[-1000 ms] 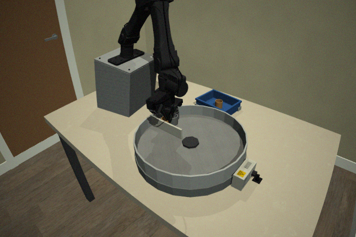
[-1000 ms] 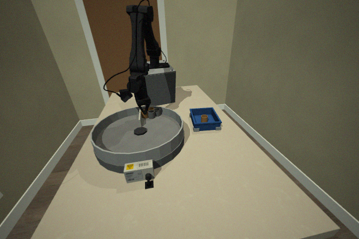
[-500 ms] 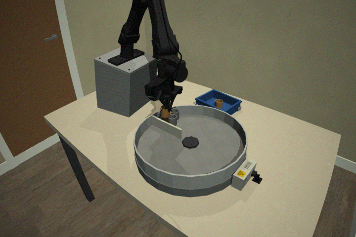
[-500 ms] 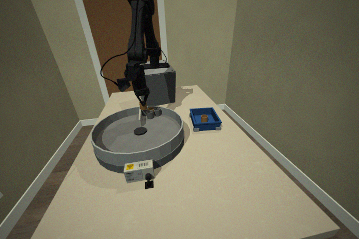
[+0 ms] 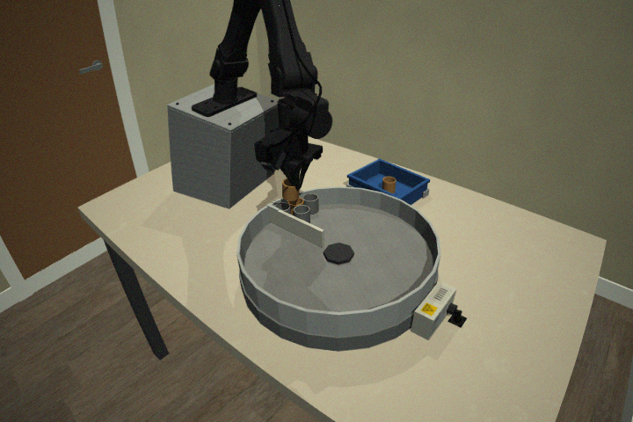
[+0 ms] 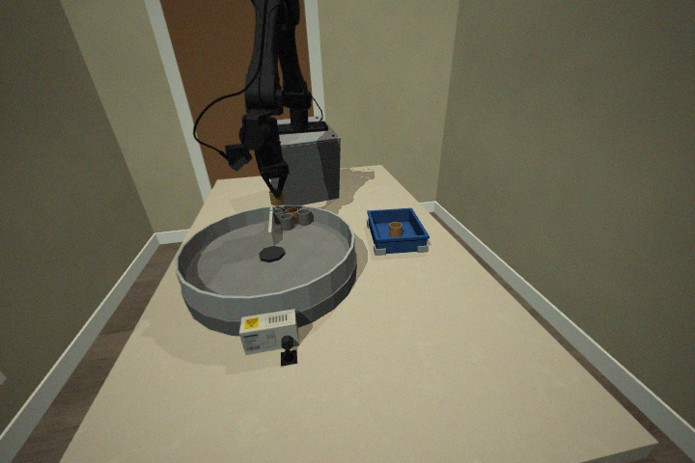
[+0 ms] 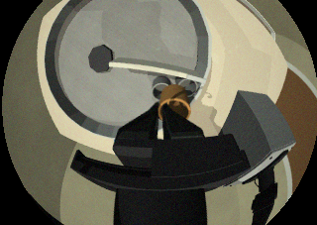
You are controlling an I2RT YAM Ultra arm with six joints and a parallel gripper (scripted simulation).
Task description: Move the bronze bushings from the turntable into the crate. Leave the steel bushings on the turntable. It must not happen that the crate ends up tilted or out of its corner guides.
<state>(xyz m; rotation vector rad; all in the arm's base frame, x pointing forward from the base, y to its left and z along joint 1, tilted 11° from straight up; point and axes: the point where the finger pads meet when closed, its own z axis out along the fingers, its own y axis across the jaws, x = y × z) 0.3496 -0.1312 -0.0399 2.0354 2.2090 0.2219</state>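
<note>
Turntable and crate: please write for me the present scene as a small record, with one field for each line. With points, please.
tool (image 5: 298, 186) (image 6: 276, 194) (image 7: 164, 108): shut on the raised bronze bushing (image 5: 290, 192) (image 6: 276, 199) (image 7: 174, 93)
turntable (image 5: 337, 325) (image 6: 271, 305) (image 7: 203, 52): one bronze bushing (image 5: 296, 202) (image 6: 291, 212), three steel bushings (image 5: 301, 214) (image 6: 286, 222) (image 7: 159, 88)
crate (image 5: 413, 195) (image 6: 403, 246): blue, one upright bronze bushing (image 5: 389, 185) (image 6: 395, 230)
task: unfinished
</note>
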